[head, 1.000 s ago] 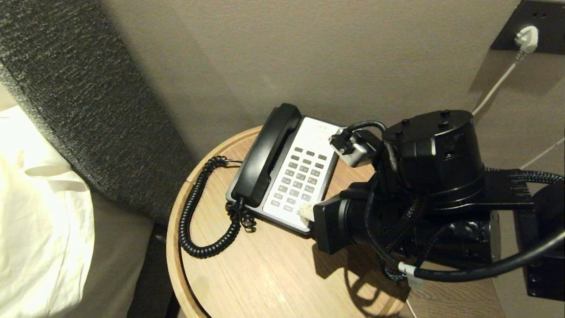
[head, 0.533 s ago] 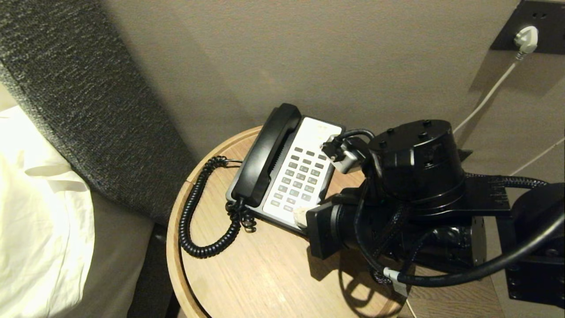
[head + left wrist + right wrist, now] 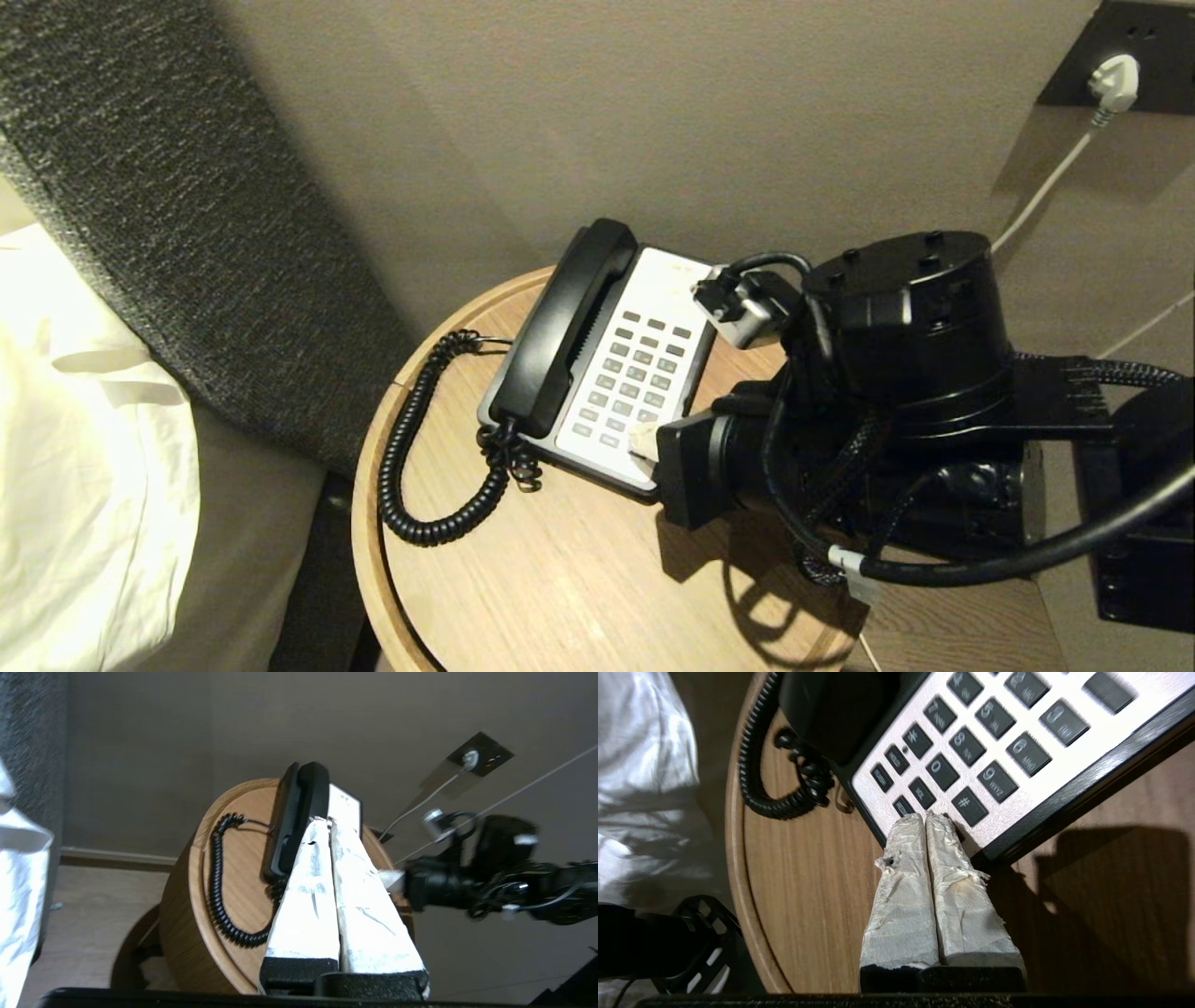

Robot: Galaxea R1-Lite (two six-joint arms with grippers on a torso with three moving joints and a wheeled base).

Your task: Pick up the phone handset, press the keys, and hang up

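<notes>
Right wrist view: my right hand [image 3: 925, 817] has its two tape-wrapped fingers [image 3: 903, 877] pressed together, holding nothing, tips resting on the bottom row of the keypad [image 3: 971, 746], just below the # key and beside the small function keys at the near corner of the phone base [image 3: 624, 373]. From the head view only the pale tip of this hand [image 3: 644, 439] shows, at the near right corner of the base, with the black wrist and its cables behind it.

Left hand [image 3: 329, 822]: fingers also closed flat against each other, empty, held up in the air short of the desk and pointing toward the phone.

Phone handset [image 3: 563, 327] lies in its cradle along the left side of the base, earpiece end toward the wall. Its black coiled cord [image 3: 411, 448] leaves the near end, loops out over the left part of the round wooden desk [image 3: 560, 579] and back.

White bedding [image 3: 84, 448] and a dark padded headboard [image 3: 187, 233] sit left of the desk. White plug [image 3: 1116, 82] in the wall socket, upper right.
</notes>
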